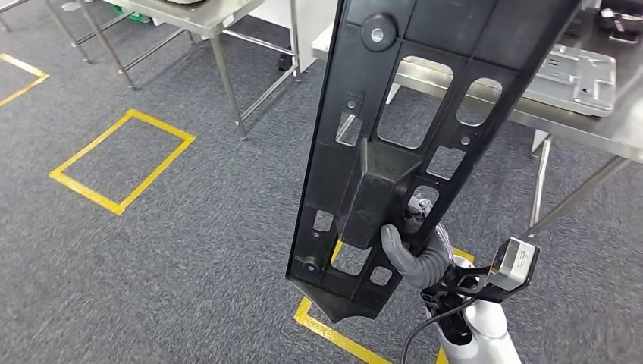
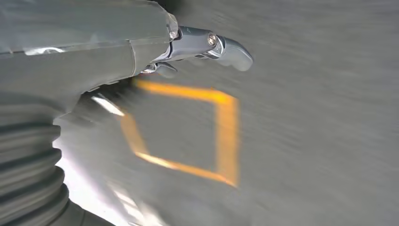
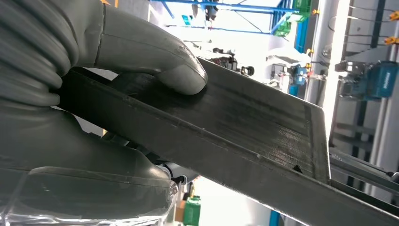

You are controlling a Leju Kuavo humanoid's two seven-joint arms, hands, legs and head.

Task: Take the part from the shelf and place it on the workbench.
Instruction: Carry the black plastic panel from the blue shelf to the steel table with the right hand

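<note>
Closest to us, the long black part (image 1: 409, 144) stands nearly upright, our right hand (image 1: 413, 254) clamped on its lower half, its top reaching over the steel workbench (image 1: 606, 125) ahead.

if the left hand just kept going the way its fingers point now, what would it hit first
Probably nothing before the floor. In the left wrist view the left hand hangs empty, its fingers extended over grey carpet with a yellow taped square on it. The picture is blurred, so depth is uncertain.
</note>
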